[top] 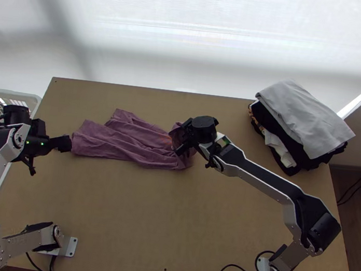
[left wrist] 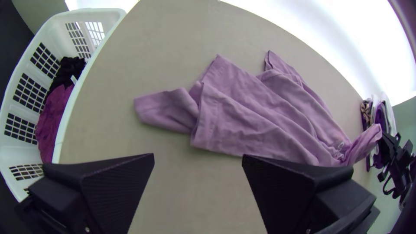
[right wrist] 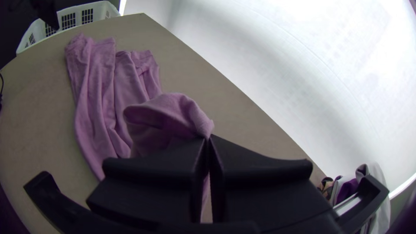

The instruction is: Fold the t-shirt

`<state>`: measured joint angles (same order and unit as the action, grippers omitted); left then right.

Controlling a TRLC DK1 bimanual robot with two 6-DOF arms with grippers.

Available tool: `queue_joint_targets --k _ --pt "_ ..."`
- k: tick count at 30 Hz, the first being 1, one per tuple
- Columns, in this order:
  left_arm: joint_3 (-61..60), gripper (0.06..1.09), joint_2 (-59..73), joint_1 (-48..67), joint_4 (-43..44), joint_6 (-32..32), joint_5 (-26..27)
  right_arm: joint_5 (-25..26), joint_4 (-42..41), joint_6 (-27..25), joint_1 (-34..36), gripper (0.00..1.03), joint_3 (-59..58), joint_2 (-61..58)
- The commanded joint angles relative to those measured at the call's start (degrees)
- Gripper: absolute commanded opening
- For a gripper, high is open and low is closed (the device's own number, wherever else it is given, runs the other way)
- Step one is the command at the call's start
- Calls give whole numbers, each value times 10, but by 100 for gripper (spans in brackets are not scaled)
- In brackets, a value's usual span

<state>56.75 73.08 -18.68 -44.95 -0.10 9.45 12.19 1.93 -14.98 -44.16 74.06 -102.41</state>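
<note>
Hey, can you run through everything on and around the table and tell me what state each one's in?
T-shirt: rumpled, lying in lengthwise creases, one end raised.
Right gripper: shut on the t-shirt's raised end.
Left gripper: open, holding nothing.
Basket: upright, with clothes inside, loosely heaped.
Pile of clothes: stacked, pale piece on top.

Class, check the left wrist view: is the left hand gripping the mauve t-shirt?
No, the left hand stands open, with bare table showing between its widely parted fingers.
</note>
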Motion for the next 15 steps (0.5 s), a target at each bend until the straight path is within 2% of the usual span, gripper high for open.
queue_joint_targets --k 1,6,11,15 --pt "-16 103 27 -7 31 14 4 3 -9 12 1 3 -14 16" --pt "-13 103 101 -3 77 5 4 3 -12 13 2 3 -12 17" --pt "-9 103 153 8 86 -7 4 3 -15 13 7 3 -11 19" --pt "-8 91 165 28 97 -25 4 3 -16 13 9 3 -15 18"
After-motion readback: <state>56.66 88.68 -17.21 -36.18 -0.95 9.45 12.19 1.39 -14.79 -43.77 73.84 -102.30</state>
